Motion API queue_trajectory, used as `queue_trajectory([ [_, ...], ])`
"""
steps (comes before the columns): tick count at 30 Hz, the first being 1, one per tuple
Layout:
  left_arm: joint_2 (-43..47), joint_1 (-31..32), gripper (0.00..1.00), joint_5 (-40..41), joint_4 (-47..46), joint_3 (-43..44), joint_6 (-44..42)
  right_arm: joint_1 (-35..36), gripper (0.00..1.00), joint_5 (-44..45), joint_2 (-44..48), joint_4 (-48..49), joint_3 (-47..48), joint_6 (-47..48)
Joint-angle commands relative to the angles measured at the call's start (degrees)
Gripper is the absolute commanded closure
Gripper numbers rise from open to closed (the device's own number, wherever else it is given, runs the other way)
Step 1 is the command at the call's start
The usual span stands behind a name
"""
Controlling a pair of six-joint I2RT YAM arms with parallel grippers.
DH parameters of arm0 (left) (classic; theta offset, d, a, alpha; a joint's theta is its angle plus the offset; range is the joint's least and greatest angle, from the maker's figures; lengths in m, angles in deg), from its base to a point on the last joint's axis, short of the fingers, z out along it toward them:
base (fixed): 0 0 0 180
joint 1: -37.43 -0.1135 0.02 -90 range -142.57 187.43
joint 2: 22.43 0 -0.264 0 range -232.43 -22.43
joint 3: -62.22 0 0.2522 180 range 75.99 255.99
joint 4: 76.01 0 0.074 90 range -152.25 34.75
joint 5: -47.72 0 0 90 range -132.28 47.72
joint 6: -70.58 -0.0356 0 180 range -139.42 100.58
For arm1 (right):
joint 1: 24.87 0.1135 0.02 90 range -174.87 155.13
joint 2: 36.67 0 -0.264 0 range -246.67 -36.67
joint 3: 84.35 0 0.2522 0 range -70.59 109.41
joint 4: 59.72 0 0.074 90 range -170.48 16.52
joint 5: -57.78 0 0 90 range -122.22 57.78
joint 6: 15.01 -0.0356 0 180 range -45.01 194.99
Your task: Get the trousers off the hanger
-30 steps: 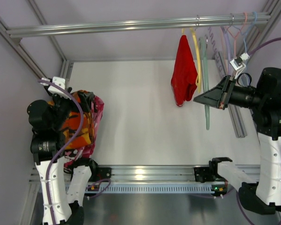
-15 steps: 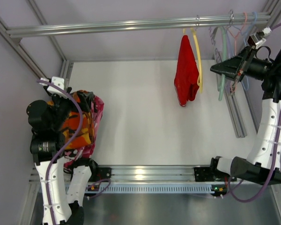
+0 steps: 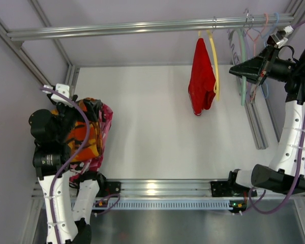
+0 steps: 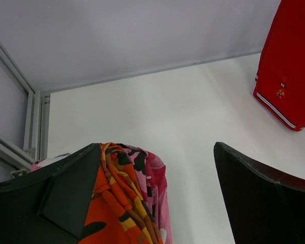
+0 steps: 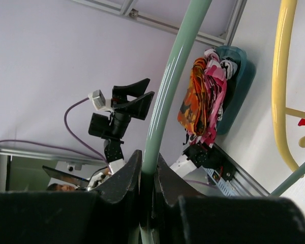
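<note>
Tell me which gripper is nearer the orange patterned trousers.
Left. The left gripper hangs open right at the trousers; the right gripper is far across the workspace, shut on the pale green hanger.

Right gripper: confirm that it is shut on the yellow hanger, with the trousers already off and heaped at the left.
Not quite. The right gripper is shut on the pale green hanger, not the yellow hanger beside it; the right wrist view shows this. The trousers are indeed off and heaped at the left.
</note>
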Motion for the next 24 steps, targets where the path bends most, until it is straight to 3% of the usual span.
queue_trajectory([
  [1, 1.3, 0.1, 0.02, 0.7, -0.9, -1.0, 0.5, 0.3, 1.0, -2.2, 1.8, 4.0, 1.6, -0.3],
  [7, 1.8, 0.0, 0.02, 0.4, -0.8, -1.8, 0.7, 2.9, 1.0, -2.1, 4.1, 4.4, 0.3, -0.9],
  [24, 1.8, 0.0, 0.02, 1.5, -0.9, -2.5, 1.2, 2.6, 1.0, -2.3, -6.4, 9.5, -0.8, -5.8],
])
